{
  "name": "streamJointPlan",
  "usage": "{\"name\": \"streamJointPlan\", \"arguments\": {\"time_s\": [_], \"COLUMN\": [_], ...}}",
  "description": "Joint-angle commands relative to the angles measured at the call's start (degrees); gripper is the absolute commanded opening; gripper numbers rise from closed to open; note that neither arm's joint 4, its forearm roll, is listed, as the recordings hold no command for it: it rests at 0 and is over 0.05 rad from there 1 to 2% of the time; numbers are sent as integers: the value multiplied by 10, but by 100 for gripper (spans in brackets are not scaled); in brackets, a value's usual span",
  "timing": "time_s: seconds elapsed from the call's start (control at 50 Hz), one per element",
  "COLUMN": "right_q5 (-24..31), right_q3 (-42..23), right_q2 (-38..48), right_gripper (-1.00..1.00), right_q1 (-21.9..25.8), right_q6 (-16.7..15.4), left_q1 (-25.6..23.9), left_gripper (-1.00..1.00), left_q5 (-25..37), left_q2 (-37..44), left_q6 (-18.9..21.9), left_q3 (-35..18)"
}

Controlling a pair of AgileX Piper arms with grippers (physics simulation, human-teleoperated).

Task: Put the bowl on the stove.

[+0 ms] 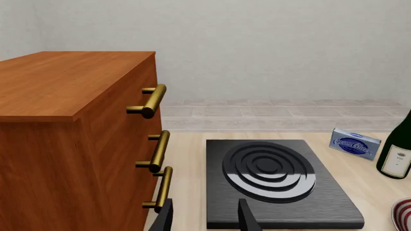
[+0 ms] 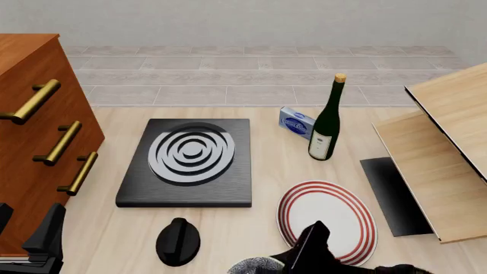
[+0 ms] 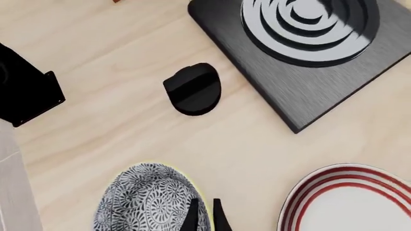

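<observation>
Our right gripper (image 3: 205, 214) is down at the bowl (image 3: 144, 199). Its two thin fingers sit close together on the bowl's pale rim, on the side facing the plate (image 3: 350, 202). It looks like they pinch the rim, one finger inside and one outside, but we cannot be sure the grip is tight yet.

The bowl is our landmark. It sits on the wooden table (image 2: 266, 171), right at the near edge, and we see only a bit of it in the front view. The white plate with red rings is just beside the bowl. The small black knob (image 2: 178, 242) is near the bowl, on the way to the stove. The stove (image 2: 190, 162) is past the knob, well apart from the bowl. Its silver rings are bare, so there is room for the bowl.

Our left gripper (image 1: 205, 219) is far from the bowl, next to the brown drawers (image 2: 34, 137). Its fingers are apart and hold nothing.

To do this step well, we should squeeze the rim firmly first. Then we lift the bowl straight up, high enough to pass over the knob. We keep the bowl level so it does not tip or slip. We carry it over the rings and lower it slowly onto the middle.
</observation>
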Motion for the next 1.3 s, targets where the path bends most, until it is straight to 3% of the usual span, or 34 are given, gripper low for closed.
{"name": "streamJointPlan", "arguments": {"time_s": [0.02,0.34,0.74,0.86,0.9,0.92,0.94,0.98,1.3], "right_q5": [48,125,187,193,195,195,200,197,174], "right_q3": [-21,-56,-132,-152,-160,-165,-172,-179,-249], "right_q2": [-58,-145,-185,-168,-162,-164,-158,-148,-26], "right_gripper": [-100,-100,-100,-100,-100,-100,-100,-100,-100], "right_q1": [-2,-38,-91,-101,-96,-94,-96,-90,-98], "right_q6": [-6,-13,36,35,46,68,56,77,111], "left_q1": [0,0,0,0,0,0,0,0,0], "left_gripper": [100,100,100,100,100,100,100,100,100], "left_q5": [0,0,0,0,0,0,0,0,0], "left_q2": [0,0,0,0,0,0,0,0,0], "left_q6": [0,0,0,0,0,0,0,0,0], "left_q3": [0,0,0,0,0,0,0,0,0]}}
